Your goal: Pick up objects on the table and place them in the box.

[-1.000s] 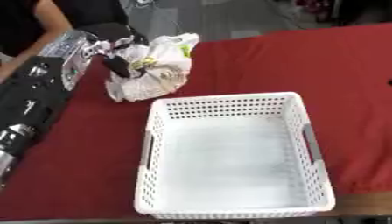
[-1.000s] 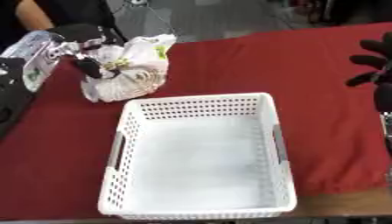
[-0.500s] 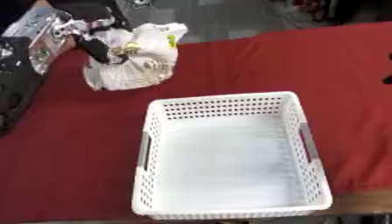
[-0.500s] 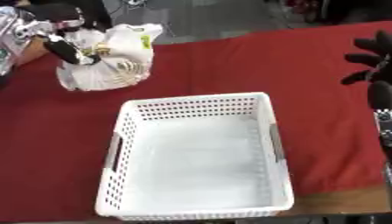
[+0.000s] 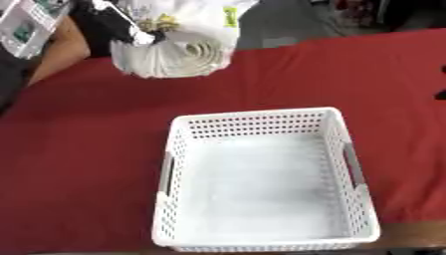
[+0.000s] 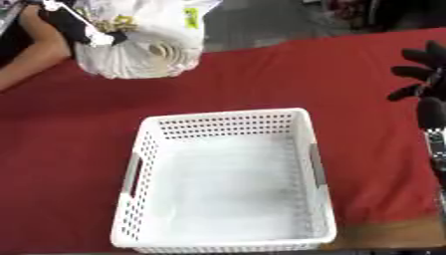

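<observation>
White plastic, perforated and seemingly empty, forms the box (image 5: 261, 179), which sits on the red-covered tabletop (image 5: 78, 149) near its front edge. The only task object seen is a white bag (image 5: 178, 45) with a rolled bundle showing at its lower side; it is held at the far left of the tabletop, well apart from the box. Whether it is fully clear of the cloth cannot be told.

The left hand (image 5: 118, 25) is noted at the bag's upper left, its dark fingers (image 5: 131, 34) clamped on the gathered plastic. The right hand (image 6: 425, 79) is noted at the right edge of the right eye view, fingers spread apart and holding nothing.

The step in hand is judged to be the carry to the box. It would be done well if the bag were raised until its hanging bottom cleared the near rim, brought over the middle of the box, lowered inside, and only then released. A snag of the slack plastic on the perforated wall is assessed as the main risk.
</observation>
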You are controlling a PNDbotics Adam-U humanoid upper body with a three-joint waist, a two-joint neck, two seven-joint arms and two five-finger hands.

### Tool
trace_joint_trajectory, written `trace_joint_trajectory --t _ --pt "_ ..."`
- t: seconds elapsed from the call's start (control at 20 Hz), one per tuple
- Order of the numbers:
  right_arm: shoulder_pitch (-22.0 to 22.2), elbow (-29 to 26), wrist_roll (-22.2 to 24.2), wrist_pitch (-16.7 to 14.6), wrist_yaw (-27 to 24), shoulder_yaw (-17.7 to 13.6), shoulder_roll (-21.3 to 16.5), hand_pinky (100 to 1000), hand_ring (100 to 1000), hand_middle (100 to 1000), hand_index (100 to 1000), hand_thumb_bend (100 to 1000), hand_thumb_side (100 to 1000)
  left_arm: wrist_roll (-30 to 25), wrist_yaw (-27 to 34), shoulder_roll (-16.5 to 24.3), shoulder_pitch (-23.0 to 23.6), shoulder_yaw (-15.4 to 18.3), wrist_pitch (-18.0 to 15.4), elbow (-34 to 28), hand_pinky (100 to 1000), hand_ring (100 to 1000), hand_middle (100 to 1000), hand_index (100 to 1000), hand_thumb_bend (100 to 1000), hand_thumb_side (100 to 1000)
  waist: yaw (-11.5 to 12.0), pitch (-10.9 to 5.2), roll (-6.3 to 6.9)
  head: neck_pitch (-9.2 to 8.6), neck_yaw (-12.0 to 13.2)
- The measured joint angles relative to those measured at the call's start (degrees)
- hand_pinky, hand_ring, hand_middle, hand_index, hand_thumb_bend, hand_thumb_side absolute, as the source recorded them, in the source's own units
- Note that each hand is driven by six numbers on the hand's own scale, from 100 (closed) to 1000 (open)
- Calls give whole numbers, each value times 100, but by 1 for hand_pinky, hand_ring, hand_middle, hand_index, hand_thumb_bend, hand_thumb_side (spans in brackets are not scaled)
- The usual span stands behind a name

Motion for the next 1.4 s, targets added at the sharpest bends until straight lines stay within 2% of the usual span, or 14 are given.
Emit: trace_joint_trajectory --t 0.2,0.55,0.75,1.2,1.25,1.3,1.35,1.4 --pt "0 8 0 0 5 1 0 556 780 843 998 334 956 -222 407 -27 -163 -171 104 -590 100 100 100 169 100 320 -1 -1 0 0 1" --pt "1 29 6 -3 5 4 0 556 780 843 997 333 957 -579 907 -416 -317 -482 262 -1245 100 100 100 178 100 321 -40 -16 0 0 11" --pt "-1 29 14 -10 5 6 2 555 780 843 997 333 957 -779 1024 -646 -299 -680 294 -1360 100 100 100 181 100 321 -79 -16 1 -5 34" --pt "-2 29 29 -23 5 8 4 556 780 843 994 333 957 -1106 1146 -875 -77 -1030 325 -1446 100 100 100 192 100 321 -92 -16 2 -46 57" --pt "-2 29 29 -23 5 8 4 556 780 843 994 334 957 -1123 1145 -890 -42 -1058 329 -1427 139 100 113 237 100 353 -94 -16 2 -49 58" --pt "-2 29 29 -23 5 8 4 556 780 843 994 334 957 -1157 1143 -905 -1 -1089 329 -1402 118 100 100 212 100 333 -94 -16 2 -49 58" --pt "-2 29 29 -23 5 8 4 556 780 843 994 332 959 -1193 1135 -923 39 -1121 323 -1371 399 350 451 544 100 514 -95 -15 2 -49 59" --pt "-3 29 30 -23 5 8 4 556 780 843 994 334 958 -1249 1109 -925 79 -1154 310 -1342 511 489 582 671 287 676 -96 -15 2 -49 60"
